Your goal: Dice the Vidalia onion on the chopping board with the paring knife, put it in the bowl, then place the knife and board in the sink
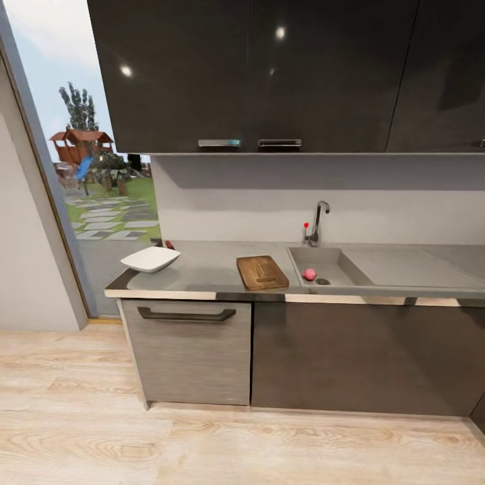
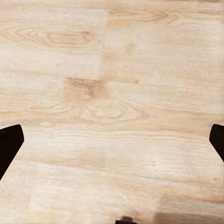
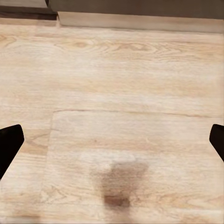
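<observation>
The head view faces the grey countertop (image 1: pixel 209 273) from a short distance. A small pinkish Vidalia onion (image 1: pixel 309 274) lies in the steel sink (image 1: pixel 337 266), beside the round drain. Left of the basin the brown chopping board (image 1: pixel 262 272) lies flat. The white bowl (image 1: pixel 151 259) sits near the counter's left end, and the red handle tip of the paring knife (image 1: pixel 169 245) pokes out behind it. My left gripper (image 2: pixel 112 144) and right gripper (image 3: pixel 112 144) both hang open over the wood floor, dark fingertips (image 2: pixel 9 144) far apart and nothing between them.
A chrome faucet (image 1: pixel 316 222) with a red knob stands behind the basin, and a drainboard (image 1: pixel 417 266) extends to its right. Dark upper cabinets (image 1: pixel 269 74) hang above the counter. A glass door (image 1: pixel 87 168) onto a garden stands at the left. Light plank floor (image 1: pixel 236 444) lies between me and the cabinets.
</observation>
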### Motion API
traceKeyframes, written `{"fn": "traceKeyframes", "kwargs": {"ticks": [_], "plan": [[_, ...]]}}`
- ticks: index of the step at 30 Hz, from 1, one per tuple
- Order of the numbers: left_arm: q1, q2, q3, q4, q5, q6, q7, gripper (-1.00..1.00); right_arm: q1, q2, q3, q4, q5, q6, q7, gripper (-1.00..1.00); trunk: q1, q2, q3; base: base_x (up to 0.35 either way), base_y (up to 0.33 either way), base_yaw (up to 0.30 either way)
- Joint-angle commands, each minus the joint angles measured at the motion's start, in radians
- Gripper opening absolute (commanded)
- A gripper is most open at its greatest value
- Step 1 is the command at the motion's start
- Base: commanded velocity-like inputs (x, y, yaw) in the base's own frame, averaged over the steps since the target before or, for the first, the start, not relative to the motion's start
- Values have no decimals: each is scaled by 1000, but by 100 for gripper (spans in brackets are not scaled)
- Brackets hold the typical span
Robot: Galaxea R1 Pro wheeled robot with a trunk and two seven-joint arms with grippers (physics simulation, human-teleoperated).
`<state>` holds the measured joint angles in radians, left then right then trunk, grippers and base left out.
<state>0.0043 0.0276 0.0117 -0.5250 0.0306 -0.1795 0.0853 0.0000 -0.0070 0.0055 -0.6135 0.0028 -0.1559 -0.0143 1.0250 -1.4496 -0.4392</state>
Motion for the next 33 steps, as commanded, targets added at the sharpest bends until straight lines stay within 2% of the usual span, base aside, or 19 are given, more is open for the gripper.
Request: {"fn": "traceKeyframes", "kwargs": {"ticks": [1,33], "plan": [[0,0,-1,-1,3,-2,2,100,0,0,1,0,0,-2,-2,100,0,0,-1,2,0,0],[0,0,-1,-1,3,-2,2,100,0,1,1,3,0,-20,-2,100,0,0,-1,0,0,0]]}}
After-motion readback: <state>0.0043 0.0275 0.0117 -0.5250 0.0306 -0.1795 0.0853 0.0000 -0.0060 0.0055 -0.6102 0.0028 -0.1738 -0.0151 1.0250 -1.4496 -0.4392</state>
